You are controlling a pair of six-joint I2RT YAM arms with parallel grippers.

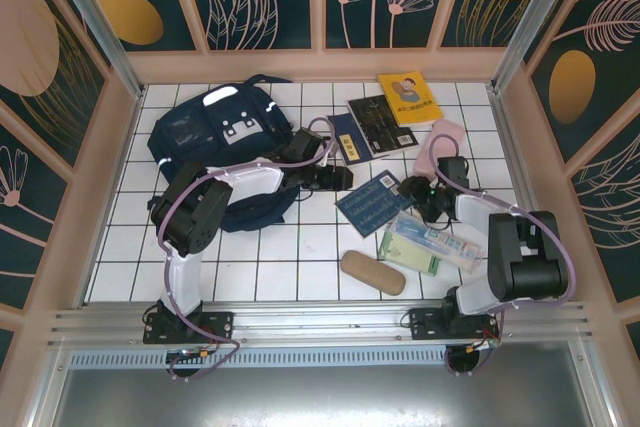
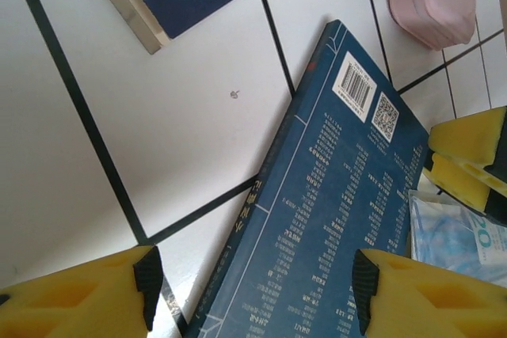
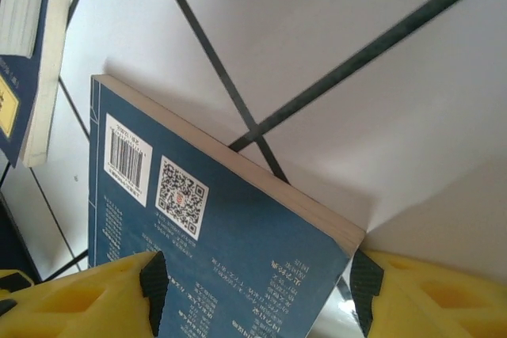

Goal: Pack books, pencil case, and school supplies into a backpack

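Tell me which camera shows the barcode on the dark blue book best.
The right wrist view: the barcode is large and sharp there, beside the square code. The left wrist view shows it smaller. In the top view the book is plain, but the barcode is too small to make out.
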